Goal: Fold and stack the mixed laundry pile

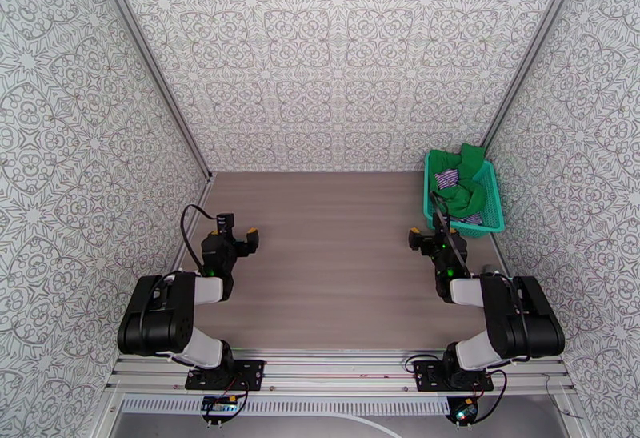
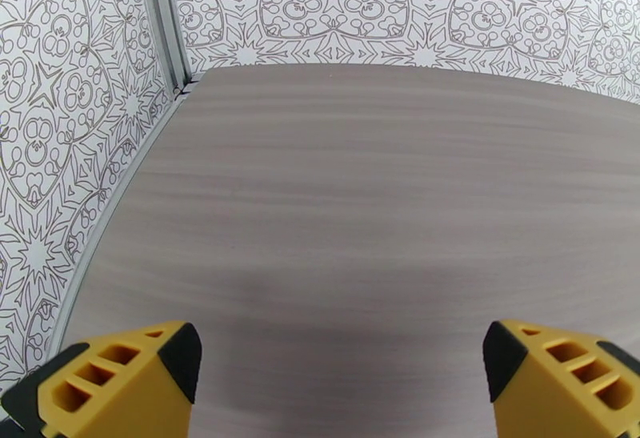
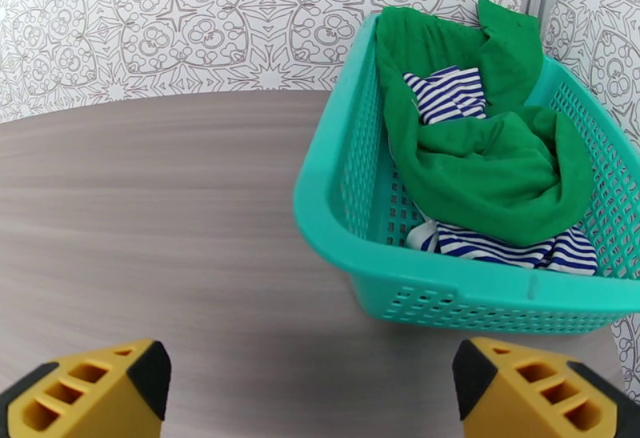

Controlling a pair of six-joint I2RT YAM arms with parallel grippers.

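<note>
We count two arms, two tools, one basket (image 3: 480,291) and two garments. Nearest, the left arm (image 1: 160,319) and right arm (image 1: 516,323) sit folded at the near edge of the desk (image 1: 320,255). The left tool (image 2: 340,359) hangs over bare desk on the left side. Its yellow fingers (image 2: 120,375) are spread wide, holding and touching nothing. The right tool (image 3: 308,375) is likewise spread wide and empty, just short of the basket's near end and apart from it.

Farther on, the teal mesh basket stands on the desk in the far right corner. Its long axis runs near to far along the right wall (image 1: 560,151). Both garments lie inside it, crumpled together, so we cannot tell a long axis or heading for either. The green shirt (image 3: 488,175) lies on top, bunched across the middle, with one part reaching over the far rim. The striped top (image 3: 448,95) lies mostly under it and shows in two places, one patch at the near end and another toward the far end.
</note>
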